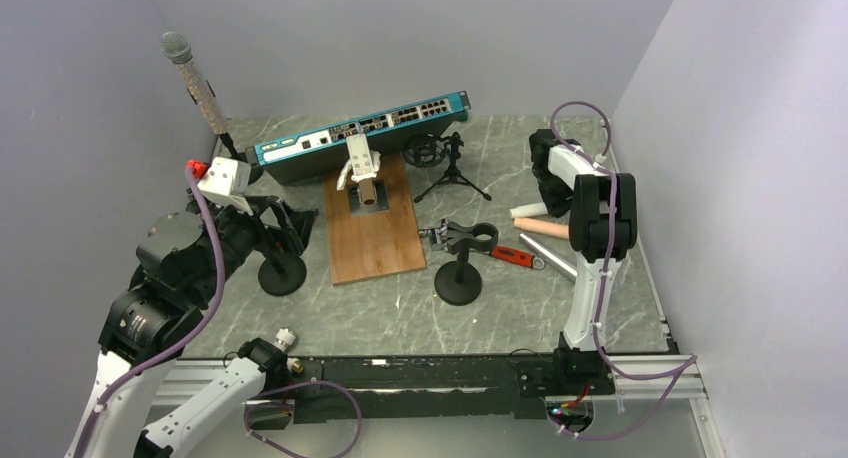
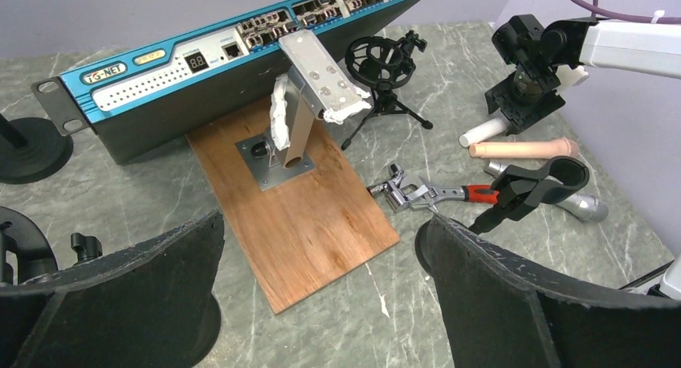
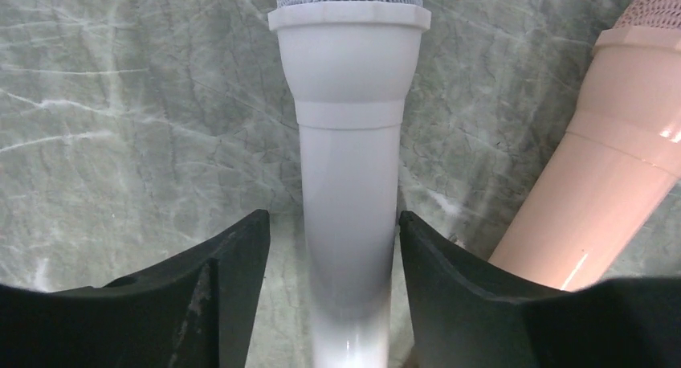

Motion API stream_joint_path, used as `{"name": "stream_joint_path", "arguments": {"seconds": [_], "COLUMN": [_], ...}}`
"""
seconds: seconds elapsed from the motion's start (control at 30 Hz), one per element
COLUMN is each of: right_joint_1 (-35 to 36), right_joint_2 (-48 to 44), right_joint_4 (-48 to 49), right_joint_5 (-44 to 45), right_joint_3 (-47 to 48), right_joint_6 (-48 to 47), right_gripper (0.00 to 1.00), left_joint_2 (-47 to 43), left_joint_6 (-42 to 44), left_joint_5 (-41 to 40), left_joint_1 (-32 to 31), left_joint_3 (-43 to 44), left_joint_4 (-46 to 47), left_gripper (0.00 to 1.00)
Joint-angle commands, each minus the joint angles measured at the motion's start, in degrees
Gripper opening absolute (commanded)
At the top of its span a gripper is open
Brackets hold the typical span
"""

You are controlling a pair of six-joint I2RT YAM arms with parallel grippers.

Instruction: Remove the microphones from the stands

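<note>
White microphone (image 3: 349, 183) seemingly loose between fingers (image 3: 217, 296).

The pink microphone (image 3: 610, 143) is crowding the right end effector (image 3: 331, 219) straddling the white microphone (image 3: 351, 143); bare bench (image 3: 120, 127) is lying open on the other side.

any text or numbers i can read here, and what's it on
"TG-NET": left end of the switch front.
"88": small display on the switch.
Yellow badge and the port markings on the switch: too small to read.
No readable text on anything else.
</note>
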Motion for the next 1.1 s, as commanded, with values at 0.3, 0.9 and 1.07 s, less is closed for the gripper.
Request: {"name": "stream_joint_path", "arguments": {"seconds": [0.3, 0.9, 1.07], "right_joint_1": [-0.30, 10.44, 14.90], "right_joint_2": [-6.67, -35.25, -50.54], "right_joint_4": [2.20, 15.93, 28.83], "right_joint_5": [-2.56, -7.45, -18.09], "right_joint_3": [-0.80, -11.36, -22.97], "right_joint_6": [-7.85, -38.24, -47.30], "right_gripper": [0.87, 1.00, 1.00], "left_joint_2": [-0.19, -0.58, -1.06], "left_joint_6": [-1.19, -4.03, -4.99], "left_joint_5": [0.27, 1.43, 2.50], "left_joint_1": [-0.07, -0.02, -0.06], "left_joint_3": [1.20, -0.07, -1.01], "left_joint_4": [0.99, -0.50, -0.06], "left_gripper": [0.99, 1.00, 0.99]}}
